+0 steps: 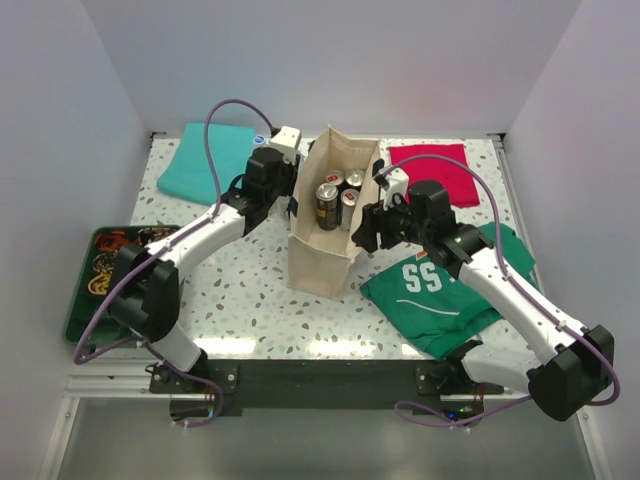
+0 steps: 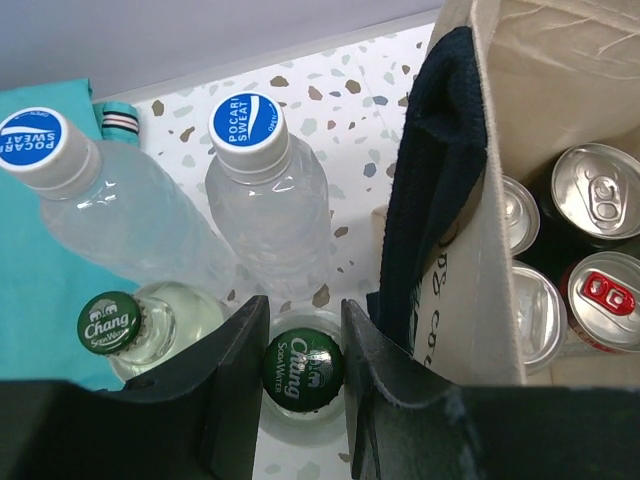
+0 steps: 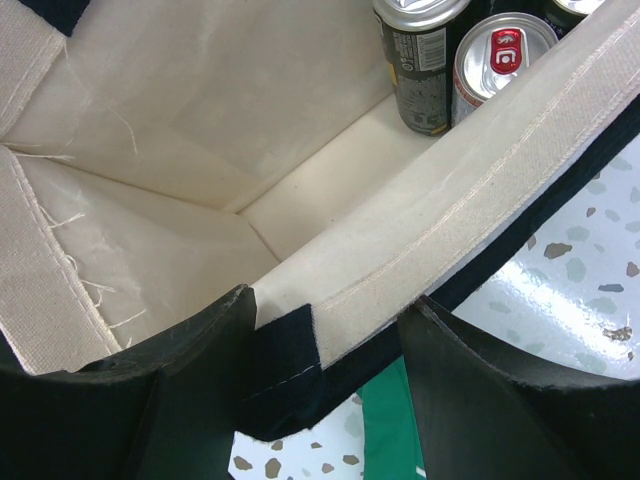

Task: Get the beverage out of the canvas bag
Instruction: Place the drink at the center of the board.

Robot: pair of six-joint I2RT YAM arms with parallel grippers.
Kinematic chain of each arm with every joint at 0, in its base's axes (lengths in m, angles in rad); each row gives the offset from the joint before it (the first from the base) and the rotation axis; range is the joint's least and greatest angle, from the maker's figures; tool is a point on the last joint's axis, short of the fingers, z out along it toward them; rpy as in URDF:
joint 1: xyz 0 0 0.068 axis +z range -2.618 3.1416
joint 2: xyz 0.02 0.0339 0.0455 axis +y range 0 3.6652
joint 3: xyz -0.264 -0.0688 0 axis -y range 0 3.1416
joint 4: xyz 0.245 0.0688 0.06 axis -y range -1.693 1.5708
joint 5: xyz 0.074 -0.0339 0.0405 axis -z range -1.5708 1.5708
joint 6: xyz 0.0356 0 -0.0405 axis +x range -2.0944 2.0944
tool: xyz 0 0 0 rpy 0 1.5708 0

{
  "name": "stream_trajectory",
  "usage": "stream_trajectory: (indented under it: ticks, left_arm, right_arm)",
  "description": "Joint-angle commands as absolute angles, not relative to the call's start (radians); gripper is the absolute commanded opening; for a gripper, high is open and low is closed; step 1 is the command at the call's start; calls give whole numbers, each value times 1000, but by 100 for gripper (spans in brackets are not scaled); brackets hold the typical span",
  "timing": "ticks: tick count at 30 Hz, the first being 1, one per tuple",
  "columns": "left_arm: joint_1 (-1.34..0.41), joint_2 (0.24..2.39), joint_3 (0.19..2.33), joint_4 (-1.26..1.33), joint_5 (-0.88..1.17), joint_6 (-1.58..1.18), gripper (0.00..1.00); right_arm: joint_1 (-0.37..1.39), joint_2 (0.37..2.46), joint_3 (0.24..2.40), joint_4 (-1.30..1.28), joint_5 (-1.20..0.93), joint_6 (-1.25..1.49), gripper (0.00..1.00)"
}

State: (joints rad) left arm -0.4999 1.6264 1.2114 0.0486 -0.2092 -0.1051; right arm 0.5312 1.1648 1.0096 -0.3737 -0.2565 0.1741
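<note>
The beige canvas bag stands upright mid-table with several cans inside. Just left of the bag, outside it, my left gripper is shut on the green cap of a Chang soda water bottle; the bottle's base cannot be seen. The bag's navy strap hangs beside the right finger. My right gripper straddles the bag's right rim, one finger inside and one outside, jaws apart. Four cans show at the far end of the bag's floor.
Two Pocari Sweat bottles and a second Chang bottle stand left of the bag. A teal cloth lies back left, a red cloth back right, a green jersey under the right arm. A dark green tray sits at the left edge.
</note>
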Motion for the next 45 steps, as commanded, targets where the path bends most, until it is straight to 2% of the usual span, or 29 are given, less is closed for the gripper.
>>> stream_trajectory:
  ticks: [1, 21, 24, 27, 29, 30, 32, 33, 38, 41, 45]
  left_arm:
    - [-488, 1631, 1235, 302, -232, -118, 0]
    - [-479, 1752, 1227, 351, -279, -121, 0]
    - [-479, 1733, 1210, 347, -278, -127, 14]
    - [-479, 1720, 1210, 316, -288, -124, 14]
    - [-477, 1720, 1226, 279, -290, -115, 20]
    - [-477, 1720, 1232, 269, -296, -117, 29]
    - [-480, 1721, 1239, 250, -311, -115, 37]
    - [-479, 1720, 1239, 245, -316, -115, 44]
    - [-477, 1718, 1264, 200, -342, -127, 52]
    - [-477, 1710, 1262, 190, -354, -127, 64]
    - [-479, 1686, 1278, 161, -367, -132, 69]
  right_arm:
    - [534, 1164, 1029, -371, -261, 163, 62]
    - [535, 1164, 1017, -373, -244, 164, 62]
    - [534, 1166, 1019, -368, -242, 164, 62]
    - [534, 1175, 1028, -371, -247, 163, 62]
    - [535, 1181, 1032, -373, -249, 161, 62]
    - [534, 1181, 1034, -373, -250, 163, 62]
    - [534, 1186, 1038, -373, -252, 161, 62]
    - [535, 1186, 1043, -379, -252, 157, 62]
    - [535, 1189, 1048, -380, -256, 153, 62]
    - [534, 1193, 1052, -385, -265, 153, 62]
    - [535, 1187, 1052, -384, -259, 156, 62]
